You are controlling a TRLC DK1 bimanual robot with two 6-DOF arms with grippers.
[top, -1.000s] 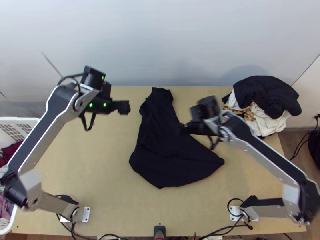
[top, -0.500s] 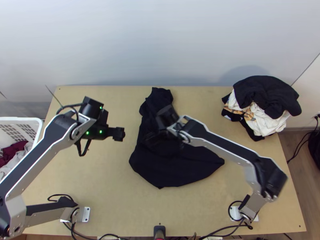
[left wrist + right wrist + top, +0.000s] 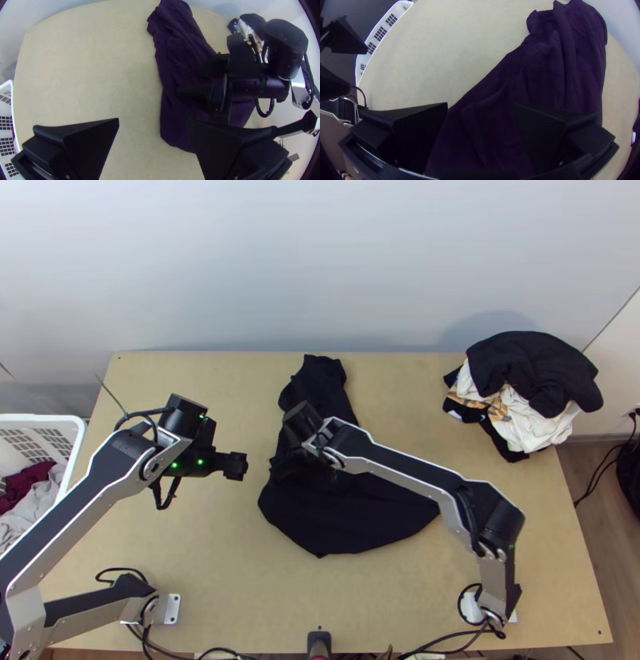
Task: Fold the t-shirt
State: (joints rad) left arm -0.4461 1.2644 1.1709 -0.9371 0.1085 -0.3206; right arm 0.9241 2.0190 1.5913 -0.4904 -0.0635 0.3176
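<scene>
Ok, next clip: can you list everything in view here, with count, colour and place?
T-shirt: one, black, mid-table, narrow and rumpled at the far end, wider at the near end
Table: one, light wood, under the t-shirt
Clothes pile: one, pieces uncountable, black and white, far right corner
Basket: one, white, beyond the table's left edge
Clothes in basket: uncountable, maroon and light grey
Wall: pale grey, behind the table
Cables: several, black, around the arm bases
Arms: two, silver-grey and black, left arm over the left side, right arm reaching over the t-shirt
Grippers: two, black, fingers apart, left gripper left of the t-shirt, right gripper above it
</scene>
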